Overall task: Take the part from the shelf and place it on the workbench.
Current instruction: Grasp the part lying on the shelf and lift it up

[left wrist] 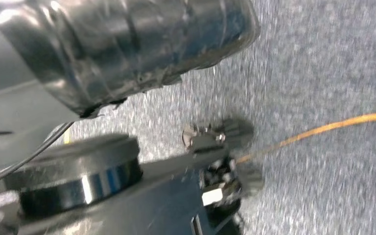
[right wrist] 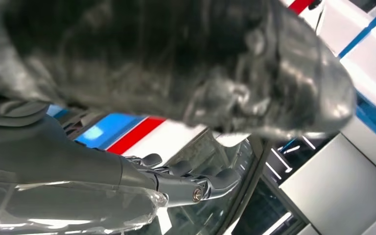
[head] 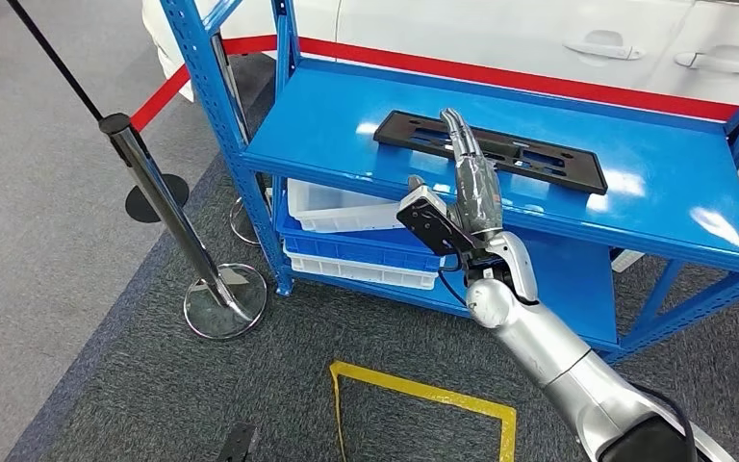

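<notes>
The part (head: 548,159) is a long flat black plate with cut-outs, lying across the top level of the blue shelf (head: 654,197). My right hand (head: 471,183) reaches up from below and lies over the plate's left half, fingers stretched out straight toward it and holding nothing. In the right wrist view the dark fingers (right wrist: 191,181) extend straight beside the thick grey thumb (right wrist: 176,63). My left hand (left wrist: 127,44) hangs above the grey carpet as a blurred grey cover; its fingers cannot be made out.
White bins (head: 332,207) stand on the blue shelf's lower level. A chrome stanchion (head: 168,217) with a round base stands left of the shelf. Behind it are a white car (head: 539,38) and a red barrier belt (head: 500,72). A yellow tape square (head: 423,395) marks the carpet.
</notes>
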